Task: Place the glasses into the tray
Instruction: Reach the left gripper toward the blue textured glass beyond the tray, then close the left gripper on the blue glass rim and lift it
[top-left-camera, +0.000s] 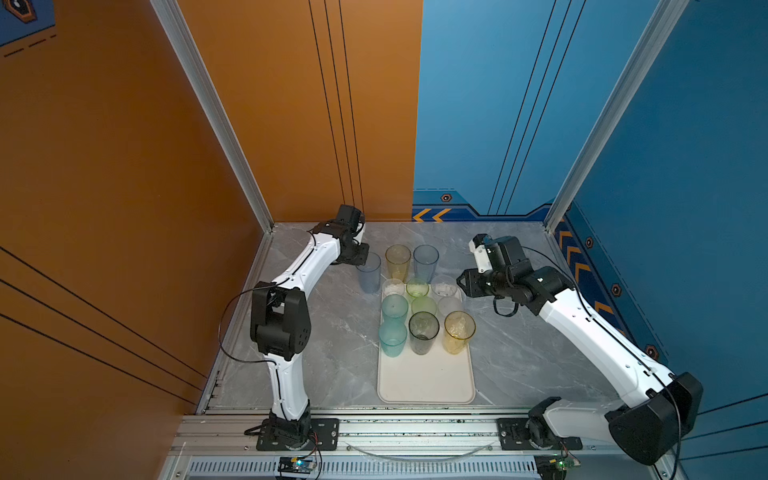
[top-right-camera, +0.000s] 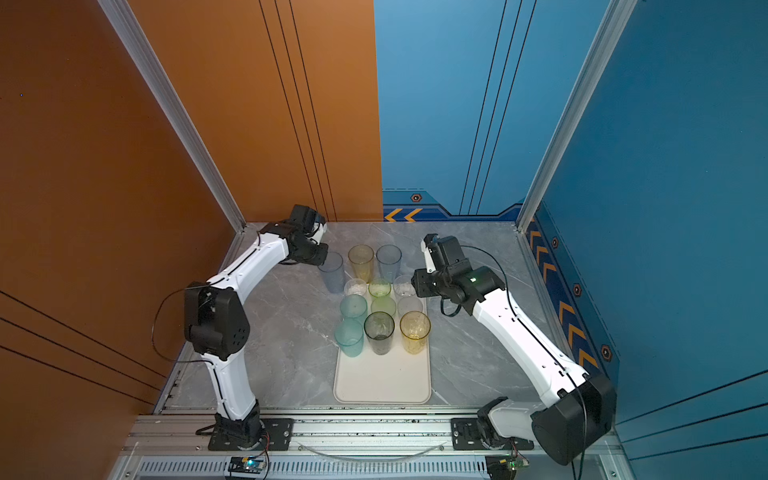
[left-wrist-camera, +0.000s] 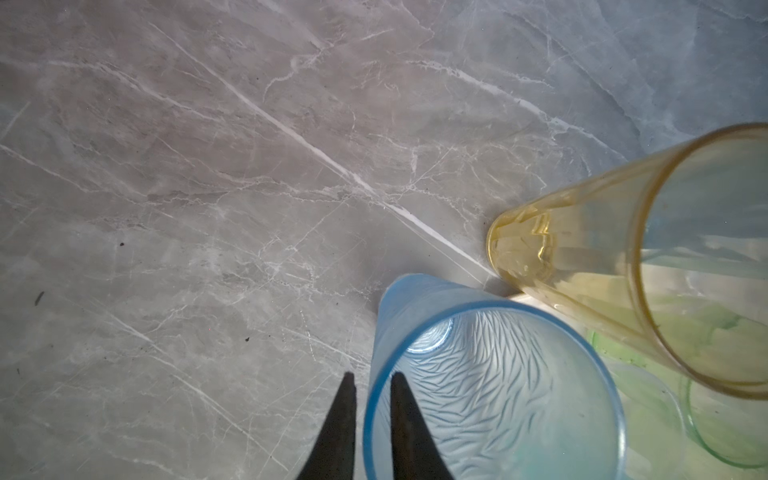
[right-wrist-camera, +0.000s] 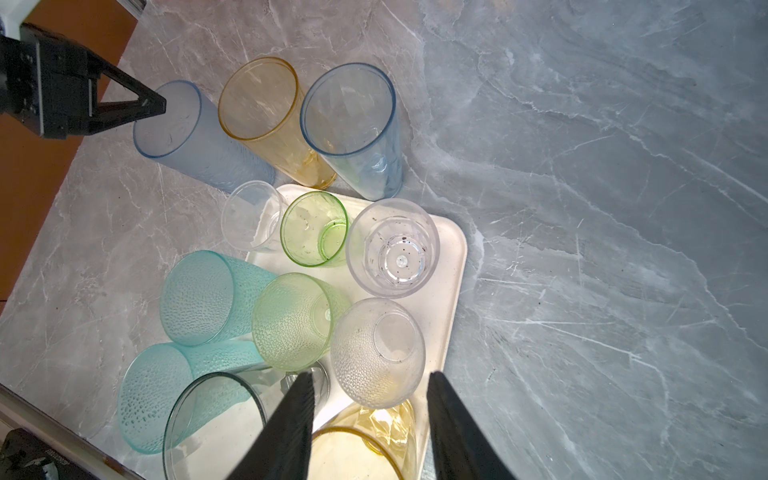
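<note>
Three tall glasses stand on the marble beyond the tray's far end: a frosted pale blue glass (top-left-camera: 369, 276) (left-wrist-camera: 498, 395), a yellow one (top-left-camera: 398, 262) and a blue-grey one (top-left-camera: 425, 262). My left gripper (top-left-camera: 365, 253) (left-wrist-camera: 371, 376) straddles the pale blue glass's rim, one finger inside and one outside, with thin slits beside the wall. Whether it presses the wall is unclear. The cream tray (top-left-camera: 426, 382) (right-wrist-camera: 451, 266) holds several glasses in its far half. My right gripper (top-left-camera: 460, 282) (right-wrist-camera: 370, 374) hovers open over the tray's far right side, holding nothing.
The tray's near half (top-right-camera: 382, 382) carries nothing. Orange and blue walls close in the table at the left, back and right. An aluminium rail (top-left-camera: 415, 428) with both arm bases runs along the front edge.
</note>
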